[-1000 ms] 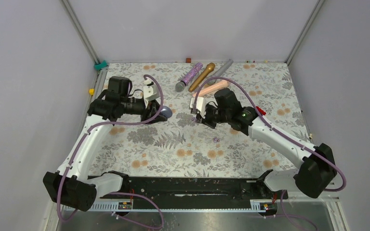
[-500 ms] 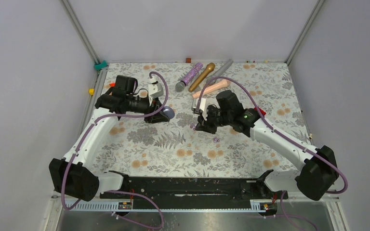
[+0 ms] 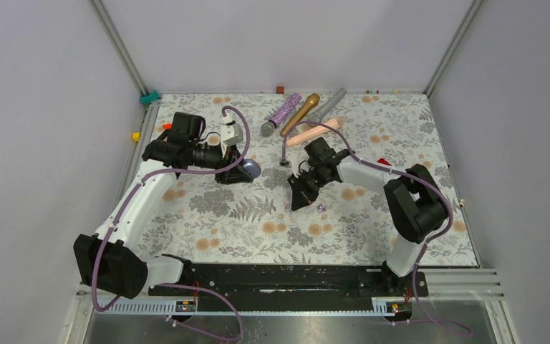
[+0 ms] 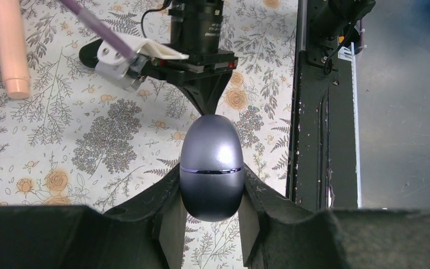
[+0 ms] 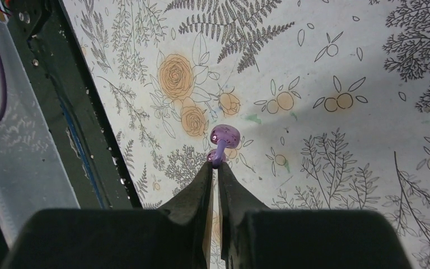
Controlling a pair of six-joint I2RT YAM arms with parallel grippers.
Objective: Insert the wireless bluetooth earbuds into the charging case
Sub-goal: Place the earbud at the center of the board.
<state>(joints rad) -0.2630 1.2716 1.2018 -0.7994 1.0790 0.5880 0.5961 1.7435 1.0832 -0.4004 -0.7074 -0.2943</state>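
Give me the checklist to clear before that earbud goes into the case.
1. Hold of the right gripper on the purple earbud: ok, pinched by its stem.
2. Hold of the left gripper on the case: ok, clamped between both fingers.
3. Case lid open: not ok, its seam looks shut.
4. Earbud lined up over the case: not ok, the top view shows them apart.
5. Whereabouts of the second purple earbud: ok, on the table near the right gripper.
6. Whereabouts of the black earbuds: cannot tell, none seen.
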